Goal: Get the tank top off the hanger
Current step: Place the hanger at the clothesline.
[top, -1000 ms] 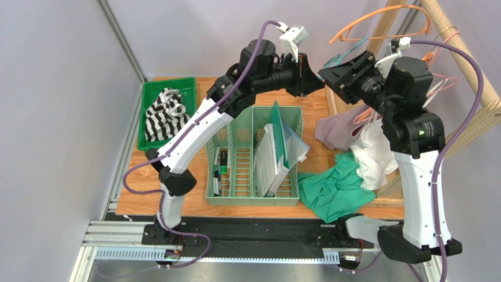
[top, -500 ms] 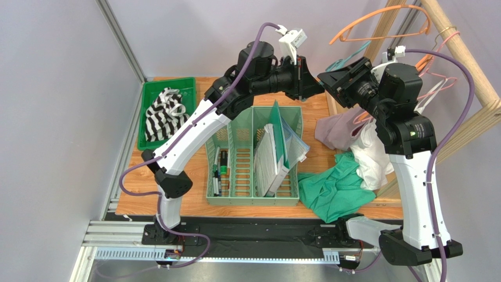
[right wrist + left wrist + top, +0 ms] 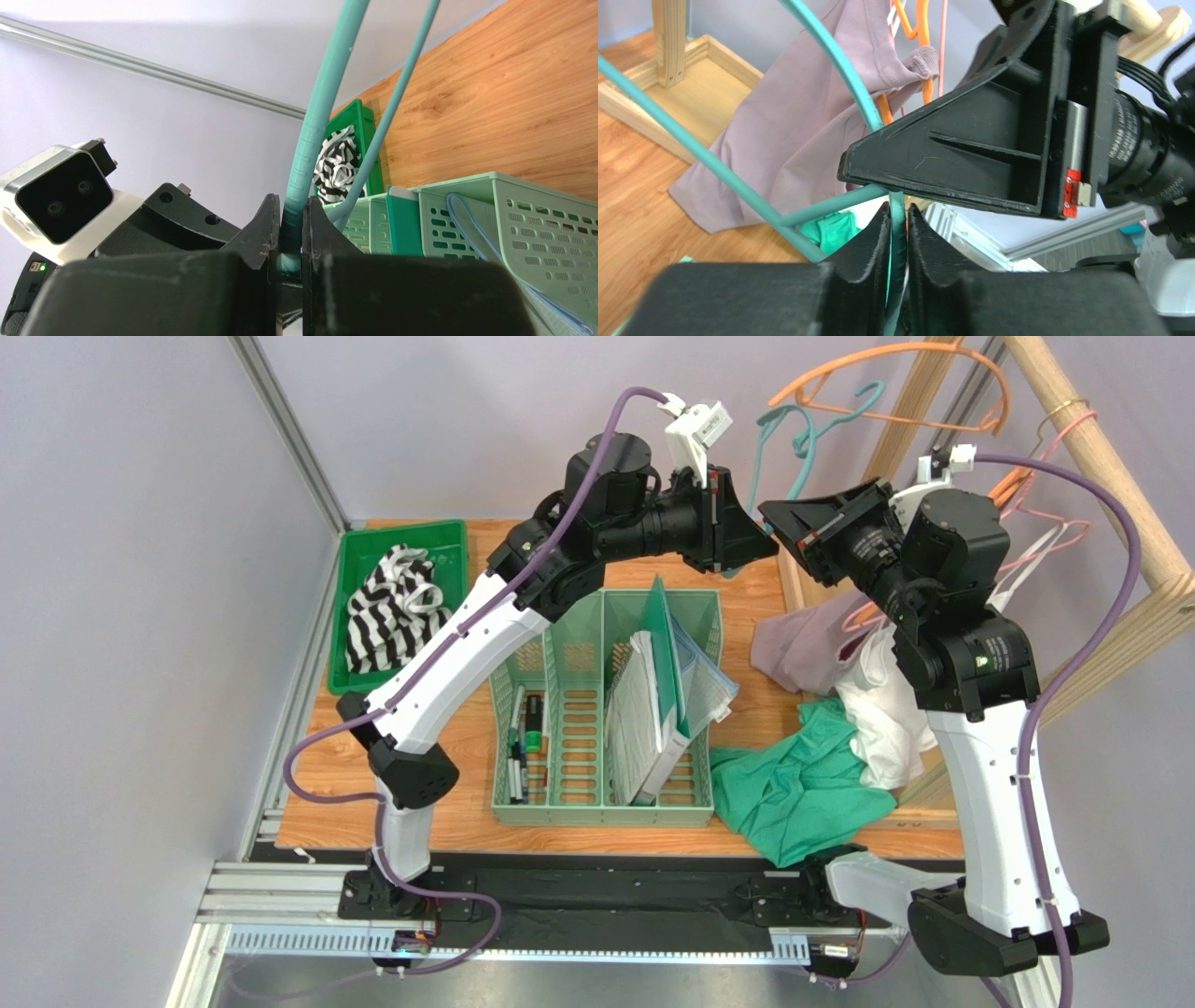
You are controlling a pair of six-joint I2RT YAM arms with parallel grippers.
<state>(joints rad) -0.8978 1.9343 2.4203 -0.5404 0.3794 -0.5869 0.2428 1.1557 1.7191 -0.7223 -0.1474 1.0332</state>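
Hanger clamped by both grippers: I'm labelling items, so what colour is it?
Teal. The hanger shows best in the left wrist view.

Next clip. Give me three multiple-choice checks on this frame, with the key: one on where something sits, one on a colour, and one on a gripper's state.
1. Where is the striped garment?
A) in the green tray
B) in a cardboard box
C) on the floor

2. What colour is the hanger in the right gripper?
A) orange
B) pink
C) teal

3. What is the left gripper doing?
A) open, holding nothing
B) shut on the hanger
C) shut on a cup

Key:
1 A: it lies heaped in the tray at the table's far left.
2 C: the right wrist view shows teal wire clamped there.
3 B: the left wrist view shows it pinching the wire.
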